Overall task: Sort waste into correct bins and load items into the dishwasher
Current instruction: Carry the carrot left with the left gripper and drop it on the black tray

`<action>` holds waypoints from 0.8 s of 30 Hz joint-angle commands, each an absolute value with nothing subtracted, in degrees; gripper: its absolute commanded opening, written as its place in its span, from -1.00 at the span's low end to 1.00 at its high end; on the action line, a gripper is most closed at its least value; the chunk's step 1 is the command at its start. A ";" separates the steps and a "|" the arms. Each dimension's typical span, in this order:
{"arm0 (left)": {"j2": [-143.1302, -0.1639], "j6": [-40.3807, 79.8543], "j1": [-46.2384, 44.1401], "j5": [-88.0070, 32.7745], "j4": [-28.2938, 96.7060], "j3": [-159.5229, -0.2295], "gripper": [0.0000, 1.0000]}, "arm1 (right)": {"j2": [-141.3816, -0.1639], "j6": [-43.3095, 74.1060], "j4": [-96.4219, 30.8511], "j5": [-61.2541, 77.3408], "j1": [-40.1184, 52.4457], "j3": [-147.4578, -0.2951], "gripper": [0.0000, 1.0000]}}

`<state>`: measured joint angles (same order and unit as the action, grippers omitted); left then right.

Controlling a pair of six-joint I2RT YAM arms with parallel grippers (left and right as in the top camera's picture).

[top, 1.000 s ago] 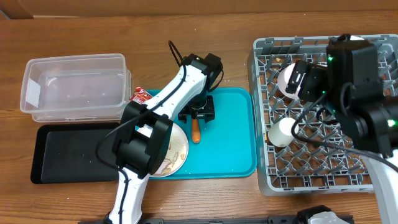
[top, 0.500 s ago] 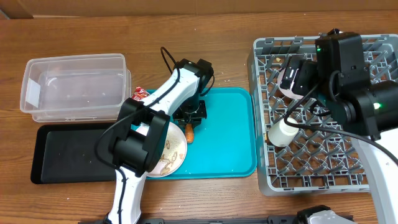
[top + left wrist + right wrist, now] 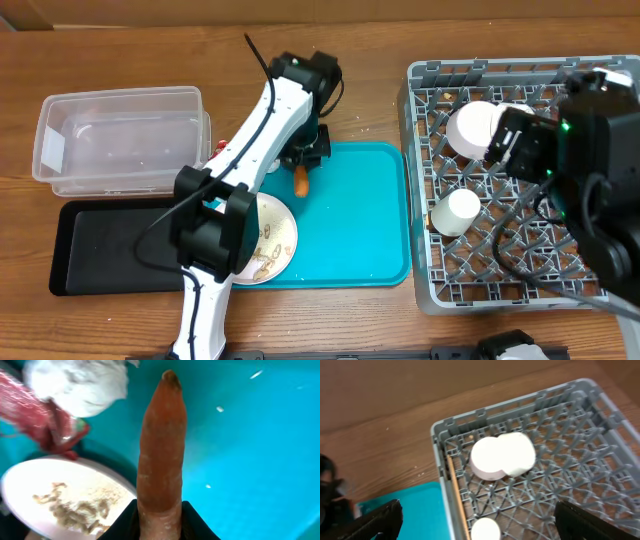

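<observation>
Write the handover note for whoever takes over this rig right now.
Left gripper: shut on the carrot, over the teal tray near its far edge.
Right gripper: open, holding nothing, above the dish rack.
Done: two bowls, the cup and the chopsticks are in the rack.
Left: carrot, red wrapper, tissue and the food scraps go to the clear tub or black tray; no waste seen in either. Then the plate goes into the rack.
</observation>
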<state>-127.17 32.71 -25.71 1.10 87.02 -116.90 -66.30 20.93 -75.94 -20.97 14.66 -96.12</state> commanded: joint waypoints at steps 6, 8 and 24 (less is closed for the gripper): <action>-118.19 35.73 -21.19 8.16 96.86 -122.39 -0.79 | -61.89 20.64 -77.32 -28.47 14.39 -96.62 1.00; -114.43 36.21 -19.14 7.46 96.86 -120.42 -0.78 | -61.10 21.12 -77.41 -28.45 14.39 -96.62 1.00; -84.07 38.11 7.68 6.33 92.07 -82.98 -0.76 | -59.81 33.06 -81.60 -28.42 14.39 -96.44 1.00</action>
<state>-85.80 36.77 5.76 7.55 94.87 -89.86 -60.01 31.97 -81.91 -27.49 14.66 -96.12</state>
